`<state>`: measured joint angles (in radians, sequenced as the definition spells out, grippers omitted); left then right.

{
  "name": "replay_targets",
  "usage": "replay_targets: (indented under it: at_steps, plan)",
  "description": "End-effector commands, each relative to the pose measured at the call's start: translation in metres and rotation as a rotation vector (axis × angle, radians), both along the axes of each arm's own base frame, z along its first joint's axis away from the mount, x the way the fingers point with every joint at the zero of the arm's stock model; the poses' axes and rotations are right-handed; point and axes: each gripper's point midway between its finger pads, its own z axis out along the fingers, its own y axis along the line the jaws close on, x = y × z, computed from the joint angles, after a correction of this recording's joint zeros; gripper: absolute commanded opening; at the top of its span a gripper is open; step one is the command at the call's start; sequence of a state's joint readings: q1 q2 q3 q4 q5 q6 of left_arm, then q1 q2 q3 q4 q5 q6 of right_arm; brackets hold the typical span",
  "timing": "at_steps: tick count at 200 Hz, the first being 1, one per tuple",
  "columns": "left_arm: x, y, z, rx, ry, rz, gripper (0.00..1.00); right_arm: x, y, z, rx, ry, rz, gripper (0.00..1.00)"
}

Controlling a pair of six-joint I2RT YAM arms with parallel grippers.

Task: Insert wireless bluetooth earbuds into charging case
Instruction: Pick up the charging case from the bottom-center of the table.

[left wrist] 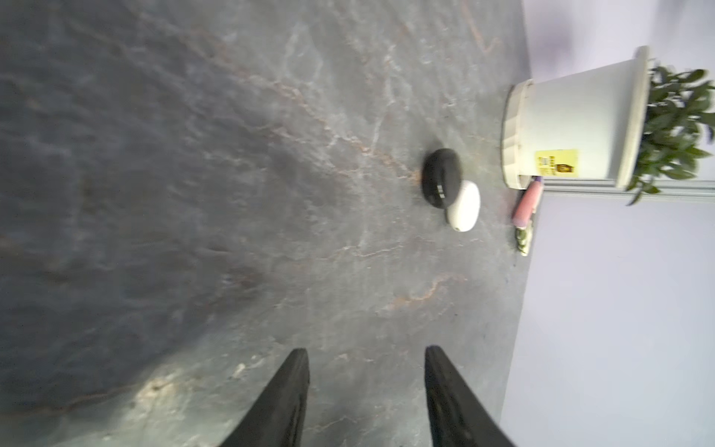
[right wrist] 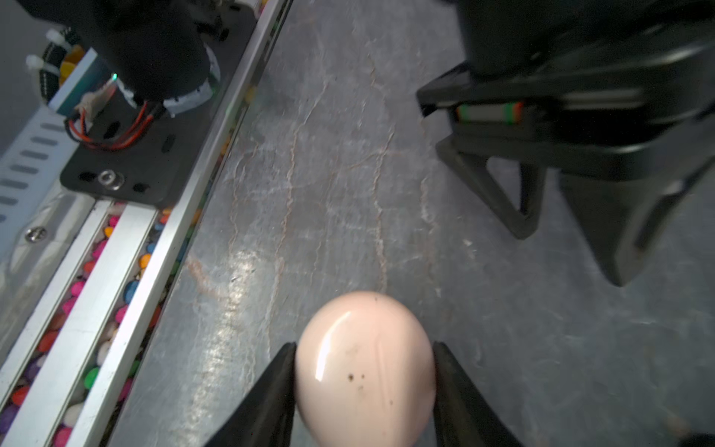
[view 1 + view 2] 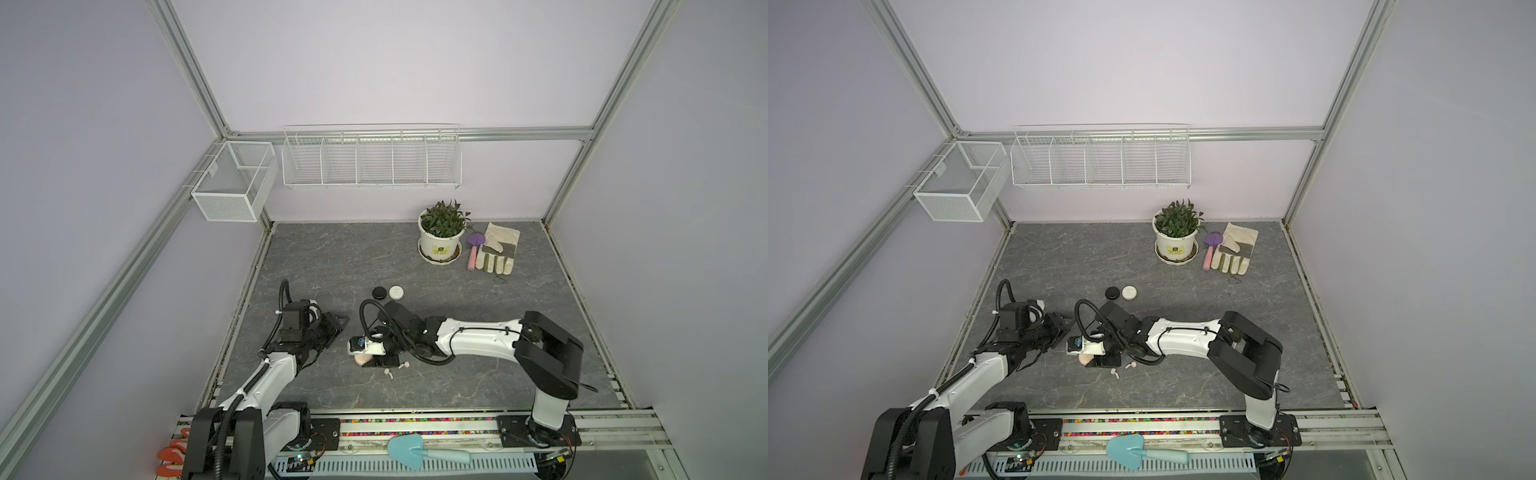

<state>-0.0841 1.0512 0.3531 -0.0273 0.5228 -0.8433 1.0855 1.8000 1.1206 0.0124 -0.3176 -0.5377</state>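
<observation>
Earbuds: two pale stemmed earbuds (image 3: pixel 388 372) are seen lying loose on the table (image 3: pixel 332 257), close together and just beside the right gripper, on its side toward the front rail (image 3: pixel 436 424); no others can be made out.
Case: a pale pink case (image 2: pixel 363 371), rounded and glossy, is shown with no opening visible from the right wrist view.
Right gripper (image 2: pixel 363 344): its jaws are closed at a middling width against both sides of the pink case; whether the case is raised off the table cannot be told.
Left gripper (image 1: pixel 367 387): its jaws are held partly apart with nothing between them, and it is placed near the right gripper.
Pucks: a black puck (image 3: pixel 379 292) and a white puck (image 3: pixel 395 291) are set side by side with a small gap between them, farther back on the table, apart from both grippers.
Step in hand: the securing of the pink case is judged to be under way, with no earbud yet seated.
Next move: the case would probably have to be steadied and its lid opened, likely by the free left gripper, before an earbud is picked up; a fine grip on so small a piece will be needed.
</observation>
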Motion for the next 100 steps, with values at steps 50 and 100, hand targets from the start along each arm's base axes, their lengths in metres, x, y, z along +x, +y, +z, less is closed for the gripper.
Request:
replay_targets:
  at_steps: [50,100]
  plan:
    - [0.002,-0.054,0.074,-0.267,-0.257,-0.216,0.41,0.061,-0.067,0.033,0.046,-0.106,-0.285,0.3]
    - [-0.02,-0.091,0.1,-0.332,-0.375,-0.385,0.4,0.087,-0.089,0.061,0.104,-0.185,-0.386,0.27]
